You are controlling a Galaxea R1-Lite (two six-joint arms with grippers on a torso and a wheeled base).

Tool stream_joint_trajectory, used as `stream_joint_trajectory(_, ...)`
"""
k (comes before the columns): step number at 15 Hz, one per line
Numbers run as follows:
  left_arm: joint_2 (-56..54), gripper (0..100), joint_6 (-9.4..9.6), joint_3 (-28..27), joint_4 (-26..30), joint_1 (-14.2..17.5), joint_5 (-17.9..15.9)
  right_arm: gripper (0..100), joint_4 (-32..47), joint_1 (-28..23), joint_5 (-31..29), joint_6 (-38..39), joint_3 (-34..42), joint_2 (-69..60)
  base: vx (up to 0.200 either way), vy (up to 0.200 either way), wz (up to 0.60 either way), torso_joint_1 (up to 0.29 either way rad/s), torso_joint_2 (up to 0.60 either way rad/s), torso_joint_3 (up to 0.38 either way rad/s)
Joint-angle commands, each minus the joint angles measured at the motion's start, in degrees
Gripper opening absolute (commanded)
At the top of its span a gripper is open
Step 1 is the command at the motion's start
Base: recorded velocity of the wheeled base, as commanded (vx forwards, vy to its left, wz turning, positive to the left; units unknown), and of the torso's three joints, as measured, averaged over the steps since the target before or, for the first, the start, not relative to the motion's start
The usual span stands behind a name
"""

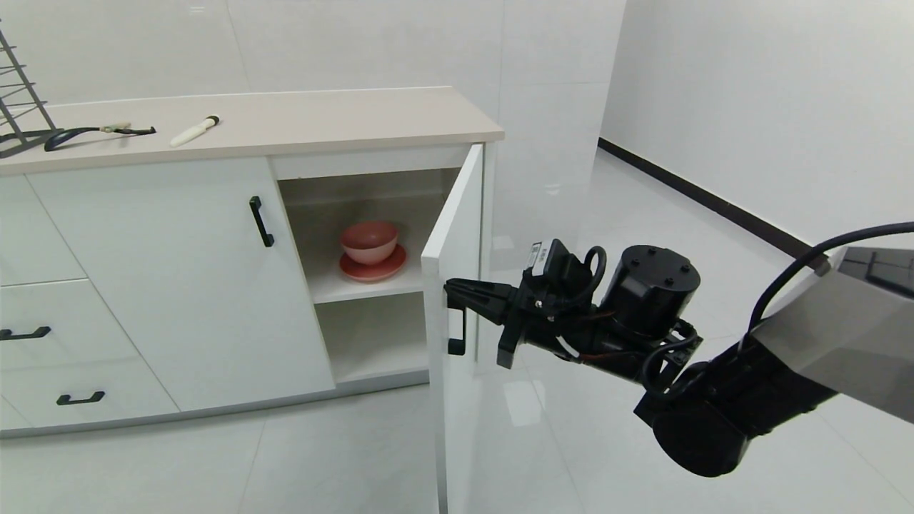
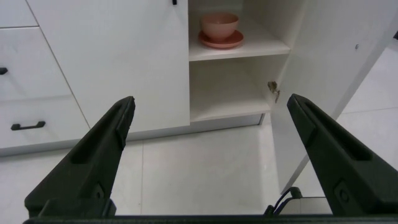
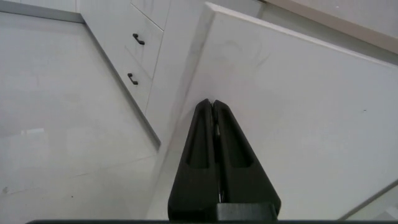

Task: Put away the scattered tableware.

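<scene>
Head view: the right gripper [image 1: 451,287], jaws together, meets the black bar handle [image 1: 455,328] of the white cabinet door [image 1: 457,228]. The pink bowl [image 1: 369,241] on the red plate [image 1: 373,270] sits shelved inside.
Left wrist view: the left gripper [image 2: 210,102] holds its jaws wide apart.
Right wrist view: the door probably needs a square, slow push.

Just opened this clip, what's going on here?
The right gripper, fingers shut, sits at the handle of the open cabinet door. Inside, a pink bowl stands on a plate on the upper shelf. The left gripper is open and holds nothing, facing the cabinet. Two utensils lie on the counter, not yet put away.
</scene>
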Motion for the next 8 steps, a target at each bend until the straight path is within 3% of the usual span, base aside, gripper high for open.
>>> stream_joint_trajectory(1, 0.0, 100, -0.08, 0.0, 0.0, 0.0, 0.0, 0, 0.0, -0.5, 0.0, 0.0, -1.7, 2.2, 0.000, 0.000, 0.00, 0.000, 0.00, 0.000)
stream_joint_trajectory(8, 0.0, 100, 0.01, 0.0, 0.0, 0.0, 0.0, 0, 0.0, -0.3, 0.0, 0.0, -5.0, 2.9, 0.000, 0.000, 0.00, 0.000, 0.00, 0.000)
